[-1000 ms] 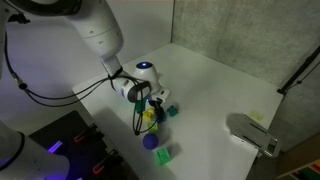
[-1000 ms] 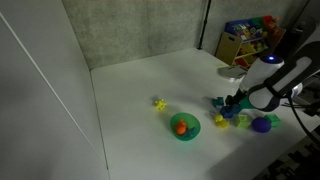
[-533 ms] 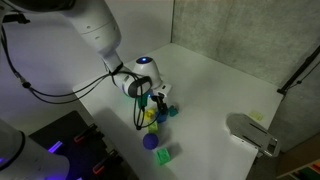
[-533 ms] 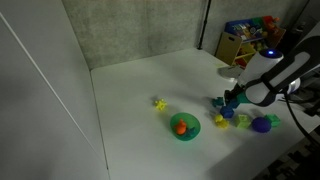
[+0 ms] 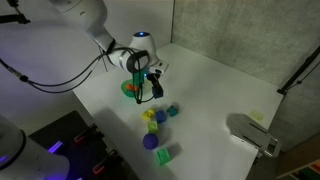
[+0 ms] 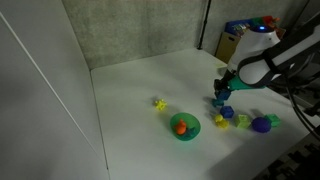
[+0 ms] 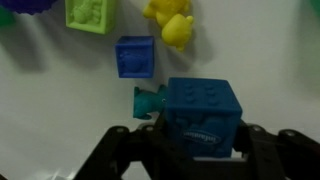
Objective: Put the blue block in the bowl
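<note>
Gripper [image 7: 200, 150] clamps the blue block [image 7: 203, 118], plain in wrist view; it has lifted from the toys [image 6: 243, 120] since earlier.

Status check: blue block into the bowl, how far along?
Done: the gripper is shut on the blue block, which looks lifted clear of the other toys on the table.
In hand: carrying it; it is not over the green bowl yet.
Left: move above the bowl, which holds an orange piece and a blue piece, then release.
</note>
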You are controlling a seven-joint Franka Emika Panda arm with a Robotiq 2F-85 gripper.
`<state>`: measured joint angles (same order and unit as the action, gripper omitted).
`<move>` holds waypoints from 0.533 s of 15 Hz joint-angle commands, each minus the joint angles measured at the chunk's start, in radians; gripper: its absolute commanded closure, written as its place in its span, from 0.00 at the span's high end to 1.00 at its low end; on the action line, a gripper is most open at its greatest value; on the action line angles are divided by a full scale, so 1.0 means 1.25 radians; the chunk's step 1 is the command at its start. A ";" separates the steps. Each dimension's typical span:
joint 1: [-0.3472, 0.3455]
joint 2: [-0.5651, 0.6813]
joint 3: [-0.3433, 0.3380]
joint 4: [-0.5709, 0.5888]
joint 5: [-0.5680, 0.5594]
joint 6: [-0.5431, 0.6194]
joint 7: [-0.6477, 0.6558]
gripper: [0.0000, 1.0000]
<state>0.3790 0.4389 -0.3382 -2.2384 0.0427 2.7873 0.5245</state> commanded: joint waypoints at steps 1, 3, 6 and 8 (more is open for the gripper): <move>-0.041 -0.046 0.079 0.042 -0.021 -0.100 -0.005 0.30; -0.063 -0.044 0.134 0.066 -0.005 -0.135 -0.015 0.30; -0.072 -0.024 0.190 0.095 -0.008 -0.162 -0.004 0.30; -0.061 -0.007 0.213 0.109 -0.021 -0.167 0.011 0.30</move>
<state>0.3111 0.3986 -0.1176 -2.1487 0.0341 2.6154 0.5241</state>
